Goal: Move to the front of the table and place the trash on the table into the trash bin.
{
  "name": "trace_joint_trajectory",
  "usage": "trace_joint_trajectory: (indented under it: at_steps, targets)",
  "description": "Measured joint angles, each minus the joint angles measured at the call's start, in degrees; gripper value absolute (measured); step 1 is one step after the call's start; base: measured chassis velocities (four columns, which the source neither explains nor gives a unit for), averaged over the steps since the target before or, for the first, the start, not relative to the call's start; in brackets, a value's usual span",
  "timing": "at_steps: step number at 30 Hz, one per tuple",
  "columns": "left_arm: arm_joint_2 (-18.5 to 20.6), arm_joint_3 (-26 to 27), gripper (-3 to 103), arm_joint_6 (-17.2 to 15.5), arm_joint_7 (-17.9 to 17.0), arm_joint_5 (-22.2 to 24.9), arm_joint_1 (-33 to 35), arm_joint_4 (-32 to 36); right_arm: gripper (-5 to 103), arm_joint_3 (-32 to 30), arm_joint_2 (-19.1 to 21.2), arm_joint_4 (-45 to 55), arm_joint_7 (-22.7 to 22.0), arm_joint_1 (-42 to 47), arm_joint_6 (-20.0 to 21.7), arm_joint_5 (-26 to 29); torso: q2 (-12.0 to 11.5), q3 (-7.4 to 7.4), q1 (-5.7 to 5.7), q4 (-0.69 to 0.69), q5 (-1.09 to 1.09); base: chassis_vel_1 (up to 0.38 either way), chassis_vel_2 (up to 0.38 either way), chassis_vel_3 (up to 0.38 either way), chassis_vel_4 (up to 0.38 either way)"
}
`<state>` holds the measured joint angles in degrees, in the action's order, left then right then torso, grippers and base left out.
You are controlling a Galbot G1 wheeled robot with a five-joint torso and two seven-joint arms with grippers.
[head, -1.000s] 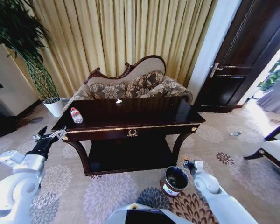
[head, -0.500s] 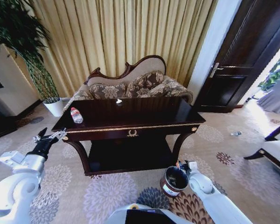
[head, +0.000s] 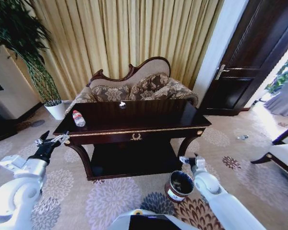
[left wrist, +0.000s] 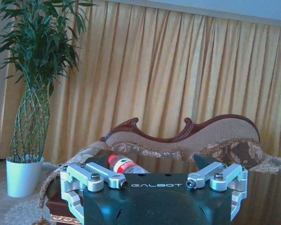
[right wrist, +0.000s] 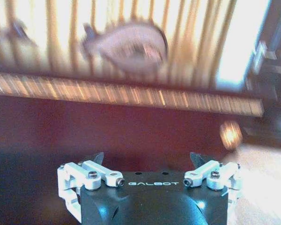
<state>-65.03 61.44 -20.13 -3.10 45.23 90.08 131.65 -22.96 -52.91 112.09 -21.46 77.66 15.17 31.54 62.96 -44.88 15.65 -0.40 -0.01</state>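
table: dark glossy wood, gold trim and front emblem, lower shelf, curved legs; directly ahead of the robot.
trash: clear bottle, red cap, red label, lying near the table's left end; small white wad at the far edge.
trash bin: round, dark brown, shiny rim, white label; on the carpet by the table's right front leg.
left tool: spread wide, empty, level with the left corner, short of the bottle.
right tool: wide, empty, just above the bin.
step, judged: collection under way; next calls for reaching onto the table for the bottle.

Curtained parlour with carved sofa
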Motion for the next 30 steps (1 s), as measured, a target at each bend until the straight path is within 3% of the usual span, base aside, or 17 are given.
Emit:
trace_joint_trajectory:
  at_steps: [9,17,30]
  targets:
    - [0.23,-1.83,100,0.01,-0.30,-0.54,-0.40,1.40,100,0.79,3.02,10.73,-1.48,-1.51,-2.93,3.88,0.00,0.00,0.00,-0.01,0.00,0.000,0.000,0.000,0.000]
    - [2.60,-0.62,100,0.01,-0.57,0.18,0.25,2.40,100,-1.95,2.22,11.48,2.82,-0.32,-3.98,3.38,0.00,0.00,0.00,-0.01,0.02,0.000,0.000,0.000,0.000]
    - [2.95,-1.17,100,-0.26,-0.88,0.03,-0.14,2.34,100,-1.74,1.83,12.18,3.69,-0.04,-3.64,3.11,0.01,0.00,0.00,0.00,0.01,-0.020,0.020,0.021,-0.019]
